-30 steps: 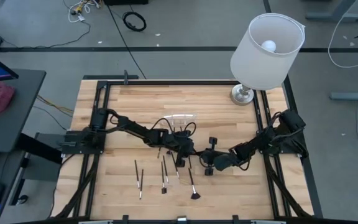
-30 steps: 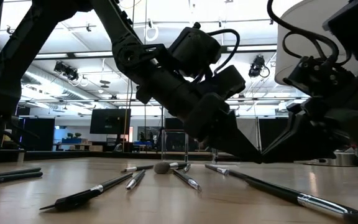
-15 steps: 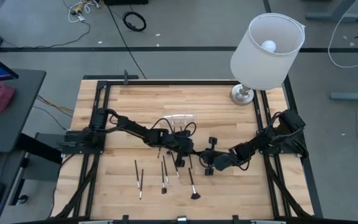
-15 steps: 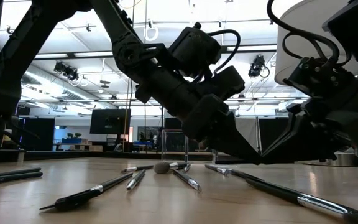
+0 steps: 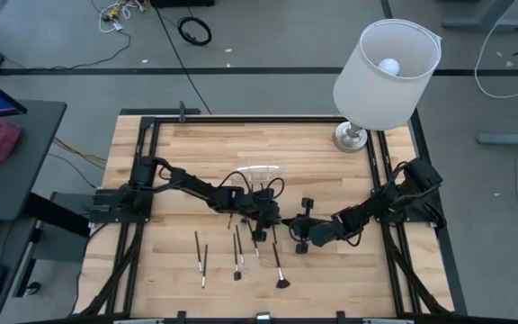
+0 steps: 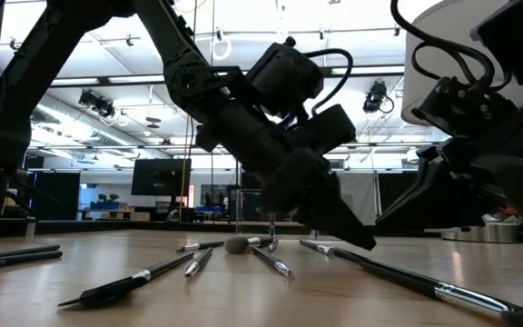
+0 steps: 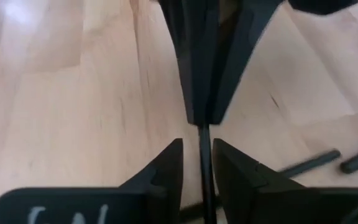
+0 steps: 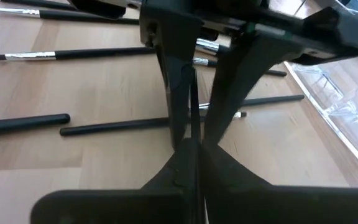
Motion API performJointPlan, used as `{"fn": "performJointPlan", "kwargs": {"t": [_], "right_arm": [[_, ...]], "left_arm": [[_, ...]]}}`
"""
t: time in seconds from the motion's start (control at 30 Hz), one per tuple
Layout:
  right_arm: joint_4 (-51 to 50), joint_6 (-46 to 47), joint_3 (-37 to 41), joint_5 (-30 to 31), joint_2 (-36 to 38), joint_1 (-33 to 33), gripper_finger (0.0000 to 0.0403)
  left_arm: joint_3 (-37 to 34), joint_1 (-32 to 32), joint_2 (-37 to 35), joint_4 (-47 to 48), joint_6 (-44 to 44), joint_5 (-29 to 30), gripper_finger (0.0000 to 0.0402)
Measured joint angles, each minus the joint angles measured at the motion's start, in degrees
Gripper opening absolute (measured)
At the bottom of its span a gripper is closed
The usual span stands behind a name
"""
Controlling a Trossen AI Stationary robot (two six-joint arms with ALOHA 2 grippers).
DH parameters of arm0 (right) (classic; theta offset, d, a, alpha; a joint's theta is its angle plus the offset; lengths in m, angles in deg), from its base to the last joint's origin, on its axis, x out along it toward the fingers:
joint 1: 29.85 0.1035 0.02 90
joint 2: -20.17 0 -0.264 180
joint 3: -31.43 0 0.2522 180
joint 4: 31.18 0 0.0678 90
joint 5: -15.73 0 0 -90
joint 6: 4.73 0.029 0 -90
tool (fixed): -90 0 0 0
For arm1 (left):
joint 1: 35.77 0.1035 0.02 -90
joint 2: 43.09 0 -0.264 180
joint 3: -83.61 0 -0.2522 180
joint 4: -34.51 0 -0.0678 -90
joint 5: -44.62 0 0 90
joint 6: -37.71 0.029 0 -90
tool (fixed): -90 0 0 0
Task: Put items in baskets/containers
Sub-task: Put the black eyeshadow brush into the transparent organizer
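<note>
Mid-desk [image 5: 331,171], L hand [image 5: 281,219] spread round one brush [image 7: 204,168]; R hand [image 5: 288,221] pinches it. Approx. nine brushes [image 5: 238,252] lie nearby; clear cup [image 5: 261,173] behind, contents unclear.

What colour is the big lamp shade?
White. The lamp shade shows best in the high view, at the table's far right corner.

Your left gripper [image 7: 197,168] hangs close over the wooden table [image 7: 61,106], its two dark fingers [image 7: 160,177] standing slightly apart. A thin dark brush handle [image 7: 202,163] runs through the gap between them. Straight ahead, the other gripper [image 7: 210,68] pinches that same handle. Two more handle ends [image 7: 309,163] lie off to one side.
</note>
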State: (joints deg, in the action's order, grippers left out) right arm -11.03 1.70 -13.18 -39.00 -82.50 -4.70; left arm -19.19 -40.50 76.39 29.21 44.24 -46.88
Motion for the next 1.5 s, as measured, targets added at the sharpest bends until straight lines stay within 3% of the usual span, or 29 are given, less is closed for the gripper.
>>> {"fn": "performJointPlan", "kwargs": {"t": [0.6, 0.83, 1.07, 1.3, 1.5], "right_arm": [[-1.2, 0.6, 0.0, -0.2, -0.1, 0.0, 0.0009], [-1.3, 0.6, 0.0, -0.2, -0.1, 0.0, 0.0019], [-1.3, 1.2, 0.0, -0.2, -0.1, 0.0, 0.003], [-0.9, 3.6, 0.1, 0.0, -0.1, 0.0, 0.0069], [-0.3, 0.2, 0.1, 1.5, 3.9, 0.4, 0.012]], "left_arm": [[0.0, -0.1, 0.0, -0.2, 0.2, 0.8, 0.0061], [0.0, -0.4, 0.0, -0.2, 0.2, 0.8, 0.0014], [0.0, -0.4, 0.0, -0.2, 0.3, 1.8, 0.0014], [0.0, -0.4, -0.1, 0.0, 0.2, 2.8, 0.0014], [0.0, -0.3, -1.3, 3.3, 0.1, 3.9, 0.0014]]}}
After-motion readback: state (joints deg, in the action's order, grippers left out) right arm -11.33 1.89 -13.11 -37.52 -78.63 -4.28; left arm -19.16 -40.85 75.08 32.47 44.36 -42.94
